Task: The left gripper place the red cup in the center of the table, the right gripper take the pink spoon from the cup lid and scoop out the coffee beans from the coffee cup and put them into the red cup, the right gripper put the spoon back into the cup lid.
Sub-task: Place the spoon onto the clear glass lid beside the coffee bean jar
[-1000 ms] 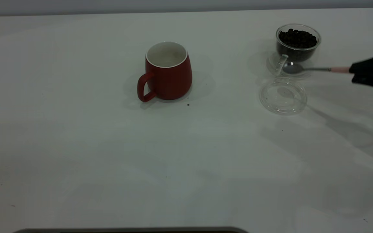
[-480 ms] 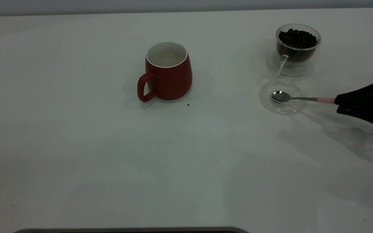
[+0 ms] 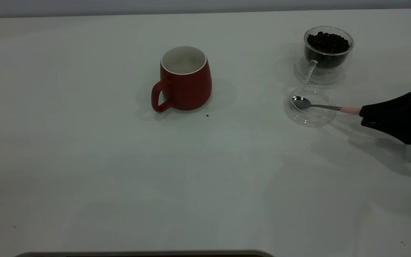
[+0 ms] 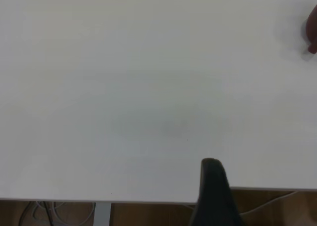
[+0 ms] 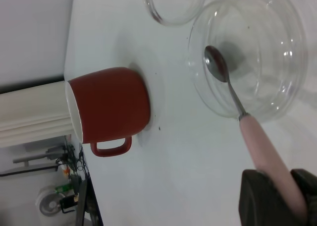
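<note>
The right claw (image 3: 361, 115) was matte black all over, its fingers tapering from a broad, blocky base to a narrow wedge-shaped tip, and behind them stood a squared black housing with straight vertical edges. Seen from its own wrist camera, the finger ends (image 5: 257, 196) were dull, dark, rounded pads with a slightly rough surface. Of the left claw (image 4: 214, 196) only one finger showed, a plain black prong with a rounded tip.
</note>
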You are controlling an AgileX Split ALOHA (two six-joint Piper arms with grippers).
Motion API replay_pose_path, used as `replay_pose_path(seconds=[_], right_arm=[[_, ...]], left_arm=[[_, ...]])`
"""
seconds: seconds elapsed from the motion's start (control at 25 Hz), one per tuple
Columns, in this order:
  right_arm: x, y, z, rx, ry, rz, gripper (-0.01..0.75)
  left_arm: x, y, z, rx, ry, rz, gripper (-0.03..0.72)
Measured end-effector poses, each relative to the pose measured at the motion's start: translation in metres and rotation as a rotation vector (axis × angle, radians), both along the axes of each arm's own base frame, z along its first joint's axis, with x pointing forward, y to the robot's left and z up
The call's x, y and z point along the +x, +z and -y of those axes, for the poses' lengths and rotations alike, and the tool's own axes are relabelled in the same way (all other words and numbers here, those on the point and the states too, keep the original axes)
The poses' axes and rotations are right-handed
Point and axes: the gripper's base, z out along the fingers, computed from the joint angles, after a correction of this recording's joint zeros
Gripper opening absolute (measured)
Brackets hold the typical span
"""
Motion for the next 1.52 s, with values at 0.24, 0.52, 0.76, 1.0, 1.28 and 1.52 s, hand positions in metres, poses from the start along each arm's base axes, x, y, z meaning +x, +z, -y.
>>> replay_pose_path(seconds=[0.24, 0.52, 0.76, 1.0, 1.28, 1.52], right_arm=[[0.0, -0.005, -0.001, 0.009, 0.006, 0.01, 0.113], [-0.001, -0.006, -0.001, -0.016, 0.032, 0.047, 0.131], [-0.001, -0.006, -0.001, -0.02, 0.037, 0.056, 0.3], [-0.001, -0.006, -0.001, -0.027, 0.043, 0.067, 0.376], [-0.002, -0.007, 0.001, -0.025, 0.026, 0.044, 0.377], [-0.007, -0.007, 0.015, -0.009, -0.001, 0.014, 0.377]], left_arm=[[0.0, 0.0, 0.0, 0.0, 0.0, 0.0, 0.569], [0.0, 0.0, 0.0, 0.0, 0.0, 0.0, 0.569], [0.0, 0.0, 0.0, 0.001, -0.001, 0.0, 0.569], [0.0, 0.0, 0.0, 0.001, -0.001, 0.0, 0.569], [0.0, 0.0, 0.0, 0.001, -0.001, 0.0, 0.569], [0.0, 0.0, 0.0, 0.001, -0.001, 0.0, 0.569]])
